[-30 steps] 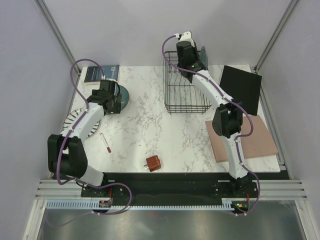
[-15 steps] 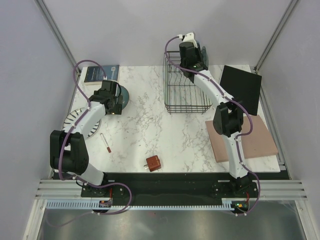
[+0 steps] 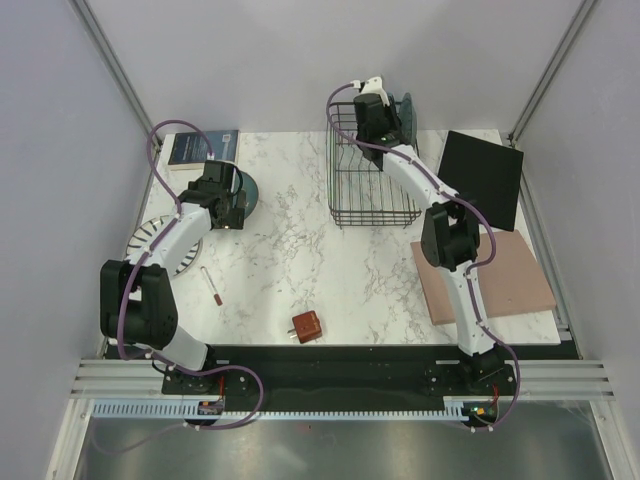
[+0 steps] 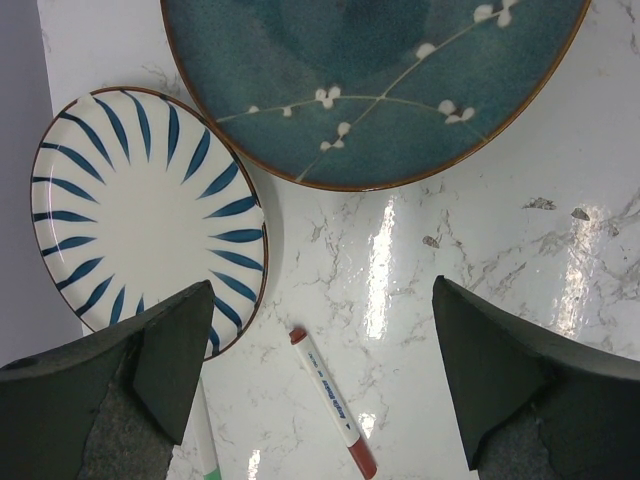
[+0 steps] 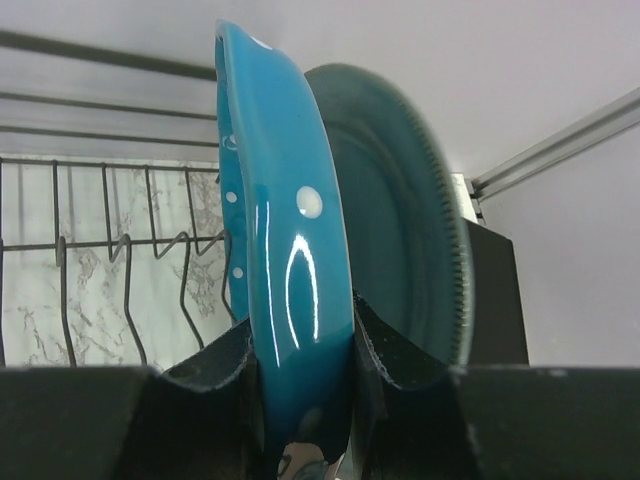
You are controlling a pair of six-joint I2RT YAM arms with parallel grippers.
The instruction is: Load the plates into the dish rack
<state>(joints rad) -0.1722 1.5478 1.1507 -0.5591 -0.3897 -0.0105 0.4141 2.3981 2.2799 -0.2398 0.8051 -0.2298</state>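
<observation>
My right gripper (image 3: 374,112) is shut on the rim of the bright blue plate with white dots (image 5: 290,250) and holds it upright, edge-on, over the far end of the black wire dish rack (image 3: 371,205). A grey-green plate (image 5: 410,220) stands upright just behind it and also shows in the top view (image 3: 406,107). The rack's tines (image 5: 125,290) are to the left. My left gripper (image 4: 320,300) is open and empty above the table, near the dark teal plate (image 4: 380,80), which lies flat. The white plate with dark stripes (image 4: 140,210) lies flat beside it.
A red-capped marker (image 4: 335,415) lies under my left gripper, with a second pen (image 4: 205,445) by it. A book (image 3: 200,147) lies far left. A black panel (image 3: 483,178) and a pink board (image 3: 490,275) are on the right. A small brown object (image 3: 306,326) is near the front.
My right gripper has moved slightly lower with the blue plate over the rack's far end. My left gripper stayed almost still by the teal plate's near edge.
</observation>
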